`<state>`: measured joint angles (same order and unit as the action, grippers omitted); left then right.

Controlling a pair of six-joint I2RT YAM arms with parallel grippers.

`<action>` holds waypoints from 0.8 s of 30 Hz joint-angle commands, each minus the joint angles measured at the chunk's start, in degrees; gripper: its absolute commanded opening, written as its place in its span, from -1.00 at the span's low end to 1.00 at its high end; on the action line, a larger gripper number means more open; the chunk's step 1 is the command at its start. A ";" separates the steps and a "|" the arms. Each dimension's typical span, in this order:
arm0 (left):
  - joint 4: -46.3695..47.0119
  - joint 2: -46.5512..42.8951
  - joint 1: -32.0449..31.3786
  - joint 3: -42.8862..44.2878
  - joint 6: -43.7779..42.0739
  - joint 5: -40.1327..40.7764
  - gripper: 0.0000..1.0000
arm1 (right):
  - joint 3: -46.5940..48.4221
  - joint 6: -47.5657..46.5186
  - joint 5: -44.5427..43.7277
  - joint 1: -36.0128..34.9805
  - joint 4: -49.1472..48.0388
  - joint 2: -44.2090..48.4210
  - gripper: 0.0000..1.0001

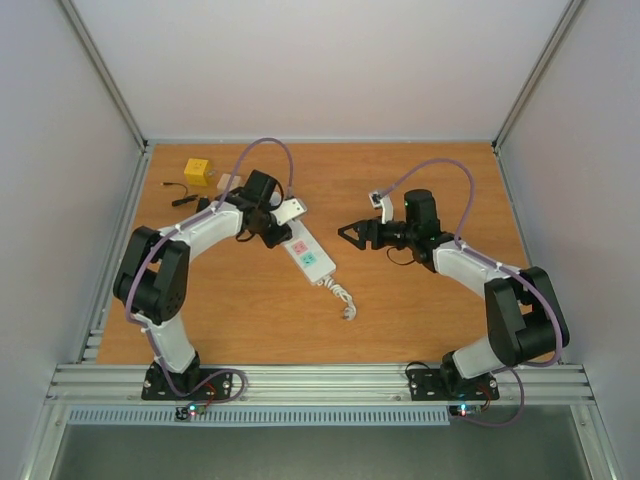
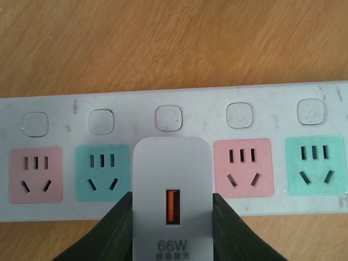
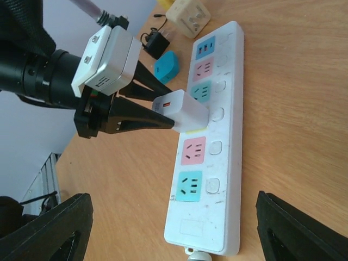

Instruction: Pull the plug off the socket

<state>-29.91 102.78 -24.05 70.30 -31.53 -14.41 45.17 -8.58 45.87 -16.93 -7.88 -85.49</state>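
Left gripper (image 2: pixel 171 206) is closed on the plug (image 2: pixel 171 179), a white 66W charger, with one dark finger on each side wall, low centre of the left wrist view. Plug looks seated in the middle outlet of the socket (image 1: pixel 312 256), base against the strip face. Socket lies diagonally on the table (image 1: pixel 420 310), centre-left of the top view, its short cord (image 1: pixel 340 296) trailing toward the bottom. Right gripper (image 1: pixel 344 237) is spread wide and holds nothing. It sits right of the strip, apart from it.

Risks, as judgement:
- Nothing pins the strip down. A pull now likely lifts or drags the whole strip with the plug instead of freeing the pins.
- The fingers hold smooth plastic walls, so a stiff outlet could make them slide off and lose the plug.
- A pull tilted off the pin axis could bind the pins and tip the strip.
- If the right gripper comes in to brace, it could bump the left fingers or press a switch button (image 2: pixel 240 115).
- The yellow cube adapter (image 1: pixel 197 171), upper left, is well apart, so there is little chance of a knock.
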 commanded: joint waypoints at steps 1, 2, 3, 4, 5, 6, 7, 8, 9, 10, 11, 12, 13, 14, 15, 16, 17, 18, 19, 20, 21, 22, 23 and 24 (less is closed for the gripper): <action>-1.61 -2.79 -0.21 -3.19 -5.22 -3.98 -0.63 | -3.09 -3.45 3.69 0.10 -7.35 2.00 0.66; -2.02 -3.48 -0.20 -4.11 -6.33 -4.64 -0.64 | -4.05 -3.89 3.97 -0.13 -8.47 2.22 0.66; -2.59 -4.34 -0.20 -4.85 -7.20 -5.52 -0.65 | -4.64 -4.23 4.31 -0.39 -9.47 2.26 0.65; -3.06 -5.15 -0.23 -5.71 -8.49 -6.16 -0.65 | -5.12 -4.66 4.58 -0.76 -10.32 2.22 0.65; -3.42 -5.93 -0.25 -6.45 -9.39 -6.74 -0.66 | -5.51 -5.36 4.73 -1.27 -11.05 2.19 0.65; -3.96 -6.70 -0.21 -7.16 -10.63 -7.31 -0.67 | -5.87 -6.07 4.60 -1.94 -11.50 2.10 0.65; -4.57 -7.37 -0.20 -7.72 -11.49 -7.70 -0.67 | -6.19 -6.91 4.47 -2.72 -11.80 2.04 0.64; -5.20 -8.02 -0.20 -8.14 -12.59 -8.02 -0.68 | -6.41 -7.80 4.15 -3.55 -12.15 1.89 0.64; -5.97 -8.56 -0.23 -8.50 -14.03 -8.45 -0.68 | -6.78 -8.69 3.77 -4.47 -12.45 1.81 0.64; -6.87 -8.95 -0.21 -8.71 -14.95 -9.11 -0.68 | -7.03 -9.78 3.38 -5.42 -12.72 1.76 0.64; -7.90 -9.39 -0.20 -8.89 -16.29 -9.84 -0.68 | -7.31 -10.93 2.93 -6.52 -12.96 1.65 0.63; -9.14 -9.77 -0.22 -9.09 -17.41 -10.74 -0.68 | -7.67 -12.17 2.57 -7.68 -13.29 1.64 0.63; -10.16 -10.19 -0.27 -9.31 -19.63 -11.78 -0.68 | -8.10 -13.61 2.30 -8.89 -13.80 1.59 0.63; -10.70 -10.56 -0.21 -9.64 -21.26 -12.38 -0.68 | -8.67 -15.17 1.86 -10.21 -14.30 1.64 0.63; -10.94 -10.97 -0.22 -10.04 -22.34 -12.99 -0.68 | -9.29 -16.80 1.26 -11.47 -14.91 1.62 0.63; -10.98 -11.31 -0.21 -10.57 -24.03 -13.46 -0.68 | -10.03 -18.21 0.50 -12.97 -15.79 1.60 0.63; -11.02 -11.66 -0.20 -11.07 -24.94 -13.98 -0.68 | -10.71 -19.62 -0.26 -14.34 -16.68 1.43 0.63; -10.99 -11.95 -0.20 -11.41 -26.10 -14.58 -0.68 | -11.50 -20.96 -1.12 -16.08 -17.90 0.90 0.63; -11.03 -12.12 -0.20 -11.78 -27.27 -15.14 -0.68 | -12.19 -21.90 -1.82 -17.29 -19.44 0.42 0.63; -11.04 -12.16 -0.20 -11.91 -27.80 -15.65 -0.68 | -12.70 -22.66 -2.44 -18.29 -21.18 -0.33 0.63; -11.04 -12.10 -0.20 -11.94 -28.37 -16.17 -0.68 | -12.99 -22.91 -2.91 -19.21 -22.94 -1.24 0.62; -11.22 -12.04 -0.20 -11.94 -28.73 -16.54 -0.68 | -13.15 -23.22 -3.34 -19.94 -24.43 -2.32 0.62; -11.24 -11.96 -0.20 -11.94 -29.44 -16.86 -0.68 | -13.17 -23.66 -3.59 -20.61 -26.01 -3.49 0.62; -11.23 -11.83 -0.20 -11.94 -29.83 -16.87 -0.68 | -13.17 -24.16 -3.92 -21.28 -27.49 -4.83 0.63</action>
<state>-39.57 92.23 -24.05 58.78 -56.07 -26.61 32.60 -27.44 44.73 -36.14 -26.26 -86.59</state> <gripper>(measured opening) 0.306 0.812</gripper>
